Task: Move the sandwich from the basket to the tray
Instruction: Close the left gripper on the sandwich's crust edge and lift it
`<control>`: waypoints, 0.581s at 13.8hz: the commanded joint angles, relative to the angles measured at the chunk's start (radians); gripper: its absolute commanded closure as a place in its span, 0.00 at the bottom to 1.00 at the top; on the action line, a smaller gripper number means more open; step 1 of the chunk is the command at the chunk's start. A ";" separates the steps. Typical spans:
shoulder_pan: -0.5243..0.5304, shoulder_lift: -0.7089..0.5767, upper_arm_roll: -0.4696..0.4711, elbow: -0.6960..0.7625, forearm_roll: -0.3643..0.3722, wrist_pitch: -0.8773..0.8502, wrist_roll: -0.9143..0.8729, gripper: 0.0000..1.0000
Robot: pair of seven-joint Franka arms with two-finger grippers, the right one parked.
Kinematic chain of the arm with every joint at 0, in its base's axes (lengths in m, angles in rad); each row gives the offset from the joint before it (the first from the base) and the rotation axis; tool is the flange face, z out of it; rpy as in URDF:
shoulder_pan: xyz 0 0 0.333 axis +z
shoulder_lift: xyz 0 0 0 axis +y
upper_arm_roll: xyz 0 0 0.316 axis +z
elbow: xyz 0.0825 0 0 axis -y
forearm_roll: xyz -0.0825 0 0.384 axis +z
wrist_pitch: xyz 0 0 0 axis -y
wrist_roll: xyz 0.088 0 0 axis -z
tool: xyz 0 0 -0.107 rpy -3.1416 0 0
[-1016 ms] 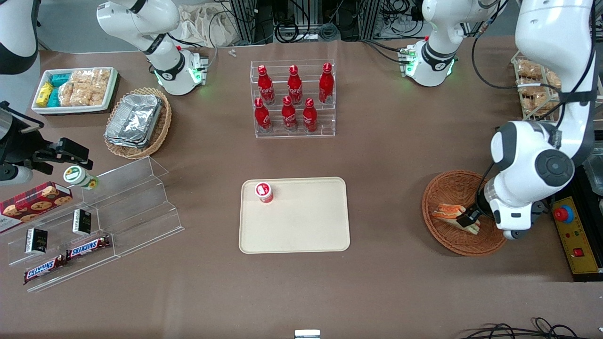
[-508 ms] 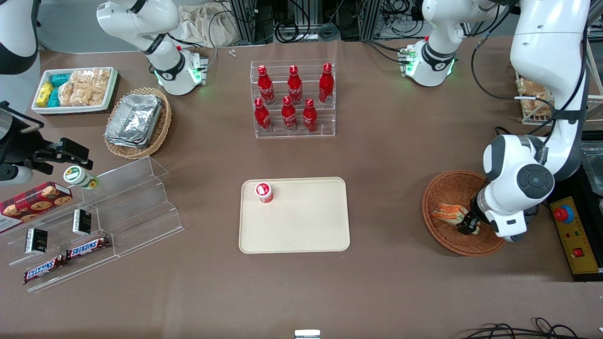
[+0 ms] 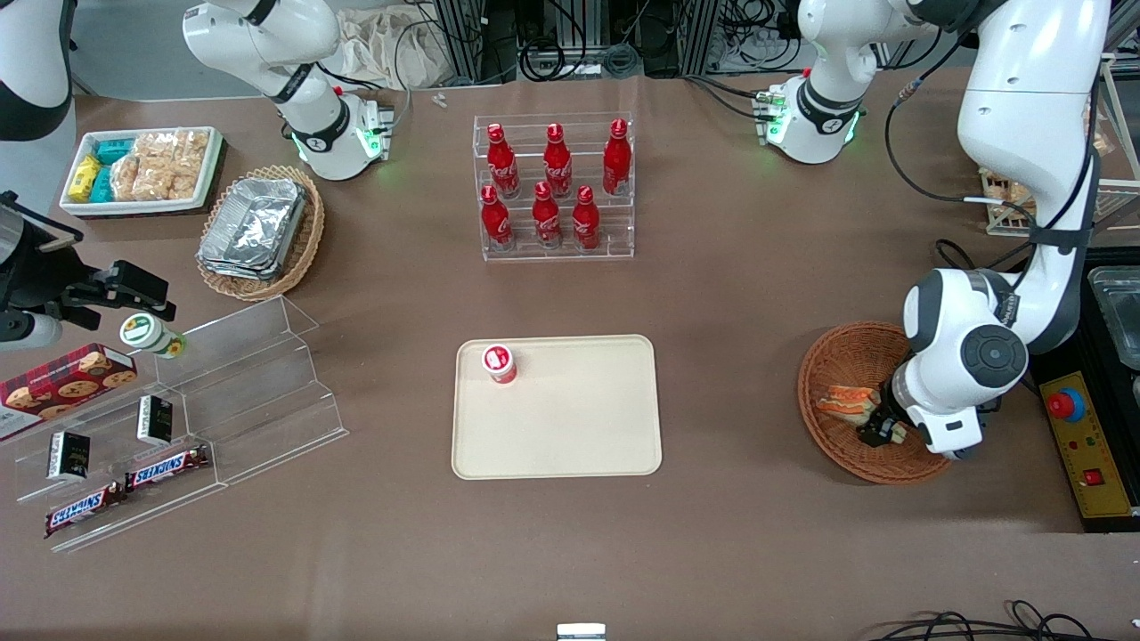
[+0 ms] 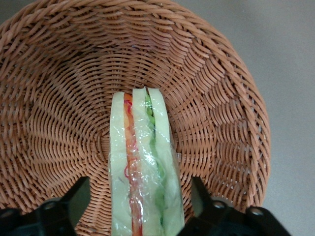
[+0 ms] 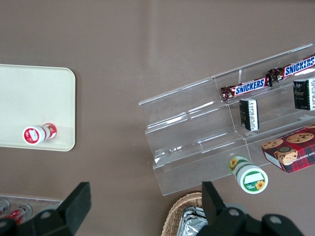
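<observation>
A: Lower now than a second ago, the left arm's end effector [image 3: 880, 425] has come down into the basket [image 3: 837, 445], and its elbow has swung closer to the tray's side of the desk.

B: And the sandwich [image 4: 142, 167]?

A: It lies in the middle of the basket, wrapped in clear film, standing on edge with the orange and green filling showing. The end effector [image 4: 140, 204] is spread wide, one finger on each side of the wedge, neither pad [image 4: 78, 196] pressing the bread yet.

B: So the grasp is the step in hand. How should it go?

A: I'd say close gently and evenly on the two bread faces, since soft bread would squash and the film may slip. Then lift straight up to clear the wicker wall before travelling.

B: Where to?

A: The tray [image 3: 570, 445] sits well apart, toward the parked arm's end. A small red-capped bottle [image 3: 500, 363] stands in one corner, so the bare middle looks safest.
</observation>
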 commanded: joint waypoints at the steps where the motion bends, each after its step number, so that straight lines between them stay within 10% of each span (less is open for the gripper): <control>1: 0.013 -0.024 -0.005 -0.035 0.042 0.051 -0.093 0.59; 3: 0.013 -0.055 -0.007 -0.032 0.041 0.024 -0.095 1.00; 8: -0.003 -0.142 -0.019 0.116 0.030 -0.290 -0.095 1.00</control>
